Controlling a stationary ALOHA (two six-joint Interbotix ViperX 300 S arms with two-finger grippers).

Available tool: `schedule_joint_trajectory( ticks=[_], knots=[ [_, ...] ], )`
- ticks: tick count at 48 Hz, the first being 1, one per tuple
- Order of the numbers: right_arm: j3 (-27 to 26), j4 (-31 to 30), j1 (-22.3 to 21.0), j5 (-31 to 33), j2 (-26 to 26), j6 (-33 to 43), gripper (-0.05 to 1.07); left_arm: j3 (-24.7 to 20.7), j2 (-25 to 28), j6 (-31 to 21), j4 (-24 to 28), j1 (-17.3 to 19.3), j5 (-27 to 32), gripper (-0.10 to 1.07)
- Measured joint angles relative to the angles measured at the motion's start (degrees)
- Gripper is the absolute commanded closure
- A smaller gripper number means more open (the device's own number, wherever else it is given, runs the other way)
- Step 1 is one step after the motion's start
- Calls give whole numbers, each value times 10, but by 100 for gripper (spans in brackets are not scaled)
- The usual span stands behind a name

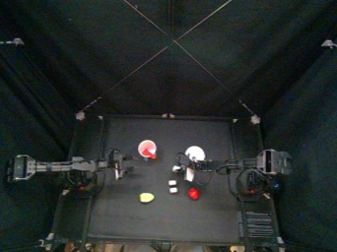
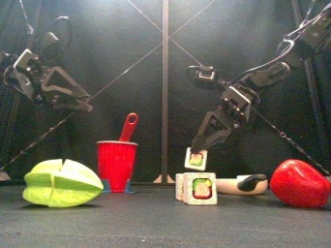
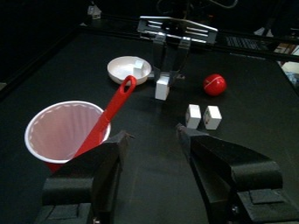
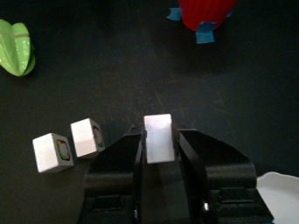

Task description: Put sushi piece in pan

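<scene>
My right gripper point(image 4: 159, 162) is shut on a white sushi piece point(image 4: 159, 138) and holds it upright a little above the table. In the front view the held piece point(image 2: 196, 160) hangs just left of the white pan point(image 2: 239, 183). The pan point(image 1: 195, 153) lies beyond the gripper point(image 1: 194, 172) in the top view, and its rim point(image 4: 281, 197) shows in the right wrist view. Two more sushi pieces point(image 4: 52, 150) point(image 4: 86, 137) lie side by side on the table. My left gripper point(image 3: 158, 175) is open and empty, back on the left side of the table.
A red cup point(image 2: 116, 163) with a red spoon point(image 2: 128, 127) in it stands left of the pan. A green toy fruit point(image 2: 61, 182) lies at the front left. A red toy fruit point(image 2: 300, 182) lies at the front right.
</scene>
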Motion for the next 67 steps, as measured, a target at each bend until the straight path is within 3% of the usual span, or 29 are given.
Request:
schedule_joint_trajectory(
  ticks=[22,37,60,67],
  knots=[
    [75,84,-69,-11,-81,0,54,0,0,0,0,2,0,11],
    [160,110,-122,-93,-138,-1,54,1,0,0,0,4,0,11],
    [153,109,-127,-101,-109,-1,52,1,0,0,0,5,0,11],
    [149,111,-133,-102,-98,0,46,1,0,0,0,5,-1,11]
  ],
)
